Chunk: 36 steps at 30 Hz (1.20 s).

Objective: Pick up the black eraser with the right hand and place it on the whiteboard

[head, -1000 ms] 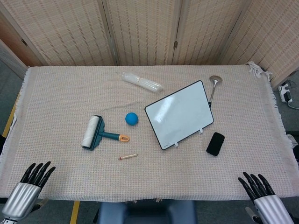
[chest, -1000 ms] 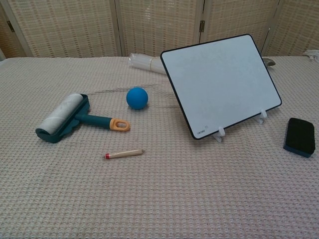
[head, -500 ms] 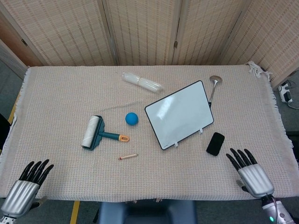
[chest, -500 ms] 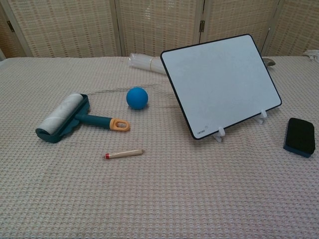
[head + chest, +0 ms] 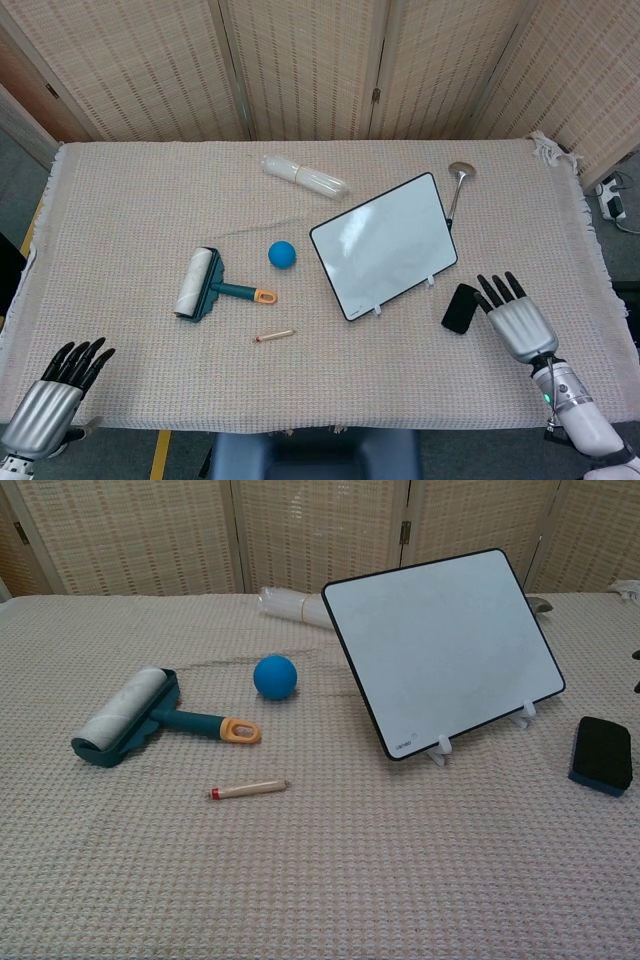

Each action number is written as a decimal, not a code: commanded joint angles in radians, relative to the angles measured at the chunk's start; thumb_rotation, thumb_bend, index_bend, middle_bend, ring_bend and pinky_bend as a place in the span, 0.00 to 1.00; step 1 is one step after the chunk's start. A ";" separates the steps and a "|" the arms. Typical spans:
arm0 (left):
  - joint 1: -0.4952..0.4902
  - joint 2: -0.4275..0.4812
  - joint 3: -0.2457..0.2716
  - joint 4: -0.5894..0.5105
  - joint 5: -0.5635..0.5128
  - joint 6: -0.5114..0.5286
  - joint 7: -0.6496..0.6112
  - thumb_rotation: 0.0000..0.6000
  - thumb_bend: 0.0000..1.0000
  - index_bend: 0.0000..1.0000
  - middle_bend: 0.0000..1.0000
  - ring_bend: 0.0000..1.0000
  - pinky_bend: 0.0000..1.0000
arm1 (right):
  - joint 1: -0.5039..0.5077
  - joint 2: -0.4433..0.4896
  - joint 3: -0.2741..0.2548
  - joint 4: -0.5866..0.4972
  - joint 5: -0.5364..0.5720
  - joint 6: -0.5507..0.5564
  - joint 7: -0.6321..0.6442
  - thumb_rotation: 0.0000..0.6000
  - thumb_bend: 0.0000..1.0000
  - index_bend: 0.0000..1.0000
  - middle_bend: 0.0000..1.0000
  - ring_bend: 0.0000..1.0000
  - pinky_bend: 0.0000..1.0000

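While the left robot hand (image 5: 50, 405) idles empty with fingers apart, the right robot hand (image 5: 515, 320) hovers, fingers spread and holding nothing, just beside the black eraser (image 5: 460, 308) near the whiteboard (image 5: 384, 245).

No text could be read. The whiteboard (image 5: 445, 645), right of centre in the chest view, carried a tiny mark by its lower left corner, too small to make out. Its writing surface showed no writing in either view, and no other thing bore a legible label.
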 commanded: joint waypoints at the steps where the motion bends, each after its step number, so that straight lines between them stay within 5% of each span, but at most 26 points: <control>1: -0.006 0.002 -0.007 0.001 -0.023 -0.016 -0.008 1.00 0.19 0.00 0.00 0.00 0.00 | 0.033 -0.052 0.002 0.052 0.011 0.000 -0.053 1.00 0.31 0.18 0.00 0.00 0.00; 29: -0.010 0.021 -0.006 -0.004 -0.045 -0.011 -0.056 1.00 0.19 0.00 0.00 0.00 0.00 | 0.141 -0.234 -0.085 0.203 0.094 -0.029 -0.190 1.00 0.31 0.18 0.00 0.00 0.00; 36: -0.008 0.023 -0.004 -0.002 -0.041 -0.002 -0.064 1.00 0.19 0.00 0.00 0.00 0.00 | 0.154 -0.260 -0.095 0.221 0.111 -0.023 -0.204 1.00 0.31 0.25 0.00 0.00 0.00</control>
